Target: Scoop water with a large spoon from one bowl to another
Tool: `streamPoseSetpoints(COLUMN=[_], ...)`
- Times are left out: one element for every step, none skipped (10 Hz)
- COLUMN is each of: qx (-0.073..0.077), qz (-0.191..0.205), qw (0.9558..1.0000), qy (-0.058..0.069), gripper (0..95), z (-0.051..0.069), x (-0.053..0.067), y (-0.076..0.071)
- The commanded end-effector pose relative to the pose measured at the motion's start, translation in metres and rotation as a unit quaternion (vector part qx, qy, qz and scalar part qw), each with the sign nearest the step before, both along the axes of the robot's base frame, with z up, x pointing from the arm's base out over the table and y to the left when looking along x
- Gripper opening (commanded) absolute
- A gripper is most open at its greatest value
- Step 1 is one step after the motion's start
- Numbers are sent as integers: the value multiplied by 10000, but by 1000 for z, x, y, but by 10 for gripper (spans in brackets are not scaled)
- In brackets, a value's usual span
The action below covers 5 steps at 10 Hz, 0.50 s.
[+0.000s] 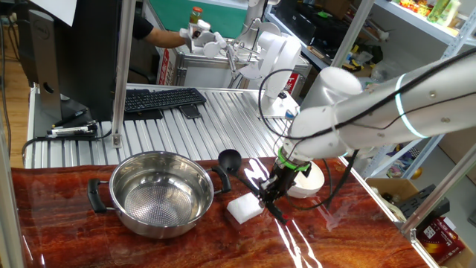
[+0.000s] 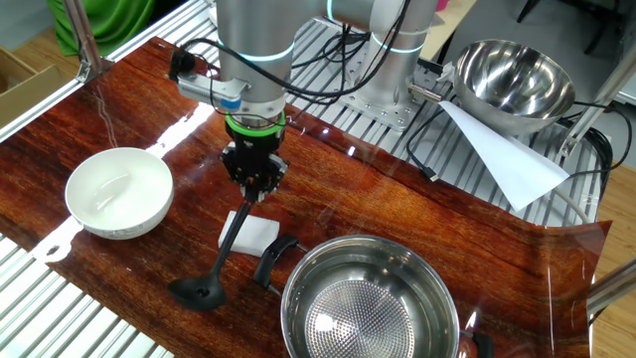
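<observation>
We see the two-finger gripper clamped on the black plastic ladle's thin handle, w/ its cup near the worktop's edge, beside the shiny steel pot.

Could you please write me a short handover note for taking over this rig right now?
Gripper: pointing down, shut on the ladle's handle near its top end.
Ladle: hangs tilted from the grip, cup low by the table, between the white bowl and the steel pot; its handle crosses the white block.
Steel pot: on the table, beside the cup.
White bowl: on the table, on the ladle's other side.
Done: ladle picked up.
Left: dip into the pot, carry to the bowl, pour. Water level unclear in either vessel.
</observation>
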State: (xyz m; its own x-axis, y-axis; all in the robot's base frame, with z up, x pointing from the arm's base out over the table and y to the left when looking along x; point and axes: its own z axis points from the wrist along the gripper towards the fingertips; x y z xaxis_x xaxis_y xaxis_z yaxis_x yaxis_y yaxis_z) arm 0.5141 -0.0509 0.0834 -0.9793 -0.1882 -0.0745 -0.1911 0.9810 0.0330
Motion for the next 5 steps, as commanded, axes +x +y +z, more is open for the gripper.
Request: streamPoseSetpoints(qx=[14, 4, 6, 0, -5], qz=[39, 48, 17, -10, -28], qw=[10000, 10000, 10000, 10000, 10000], qy=[-10, -14, -13, -11, -17], gripper=[0, 0, 0, 0, 0], z=[9, 16, 25, 31, 39], x=[-1, -2, -3, -4, -5], y=[3, 5, 7, 10, 14])
